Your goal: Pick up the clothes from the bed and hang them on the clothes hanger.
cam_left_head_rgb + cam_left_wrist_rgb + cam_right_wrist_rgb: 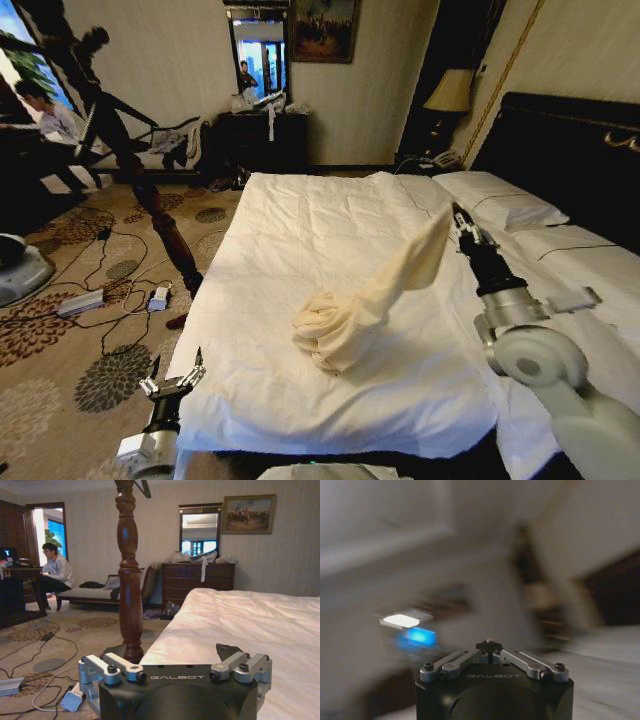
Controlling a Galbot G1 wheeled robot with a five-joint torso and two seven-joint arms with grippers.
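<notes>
Bed [330,230] fills centre of head view, white duvet wrinkled. Clothes [375,290] at frame centre: cream garment bunched on duvet, one end stretched up-right. Right gripper [457,218], centre-right, fingers pinching that raised end. Left gripper [172,378], lower left beside bed corner, fingers spread.

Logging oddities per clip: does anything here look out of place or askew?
Only the cream shirt: the right gripper holds one end up while the rest lies bunched on the bed. The left gripper waits open.

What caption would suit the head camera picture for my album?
Right gripper lifts one end of the cream clothes off the bed while the left gripper, open, waits at its corner.
</notes>
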